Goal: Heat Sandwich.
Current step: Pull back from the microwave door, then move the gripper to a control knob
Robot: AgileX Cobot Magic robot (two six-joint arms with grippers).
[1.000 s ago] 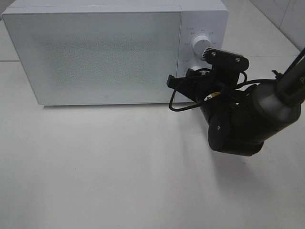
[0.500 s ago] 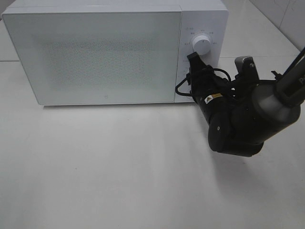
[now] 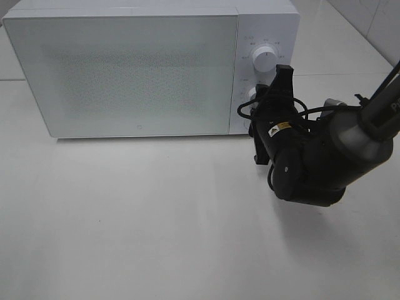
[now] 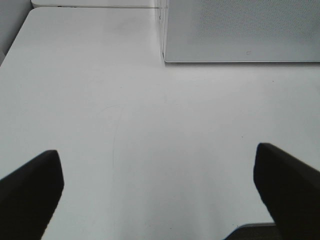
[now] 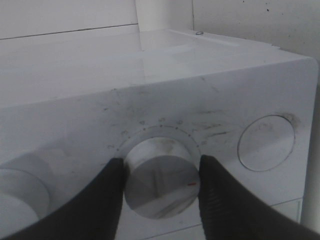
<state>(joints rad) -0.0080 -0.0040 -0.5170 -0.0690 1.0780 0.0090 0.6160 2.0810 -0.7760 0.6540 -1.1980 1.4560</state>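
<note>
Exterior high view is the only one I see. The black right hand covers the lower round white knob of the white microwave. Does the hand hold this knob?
Observer: Yes. In the right wrist view the black right hand has its two fingers pressed on both sides of the lower round white knob.
Operator: Can you read the pointer of the knob?
Observer: A small red mark shows near the rim of its face.
Operator: And the left hand? It is outside my view.
Observer: The black left hand is open above the white table, holding nothing.
</note>
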